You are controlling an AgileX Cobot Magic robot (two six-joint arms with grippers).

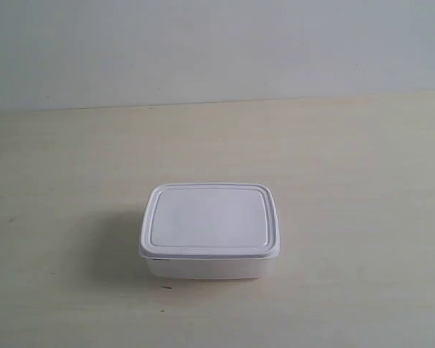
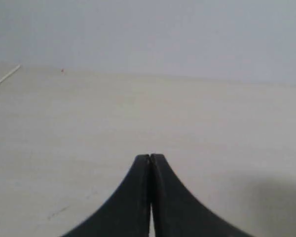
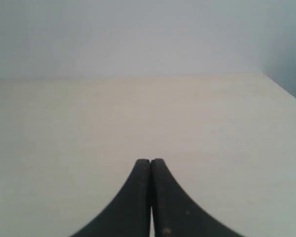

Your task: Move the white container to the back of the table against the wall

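The white container (image 1: 209, 230), a shallow lidded box with rounded corners, rests near the front middle of the beige table (image 1: 362, 167) in the exterior view. Bare tabletop lies between it and the grey-white wall (image 1: 217, 43) behind. No arm or gripper shows in the exterior view. In the left wrist view my left gripper (image 2: 151, 157) is shut, its black fingers pressed together over bare table, with nothing between them. My right gripper (image 3: 151, 161) is shut in the same way above bare table. A sliver of the container appears at the left edge of the right wrist view.
The table meets the wall along a straight line at the back (image 1: 217, 103). A table edge (image 3: 286, 91) shows in the right wrist view, and another edge line (image 2: 5, 79) in the left wrist view. Tiny dark specks (image 1: 165, 287) lie near the container.
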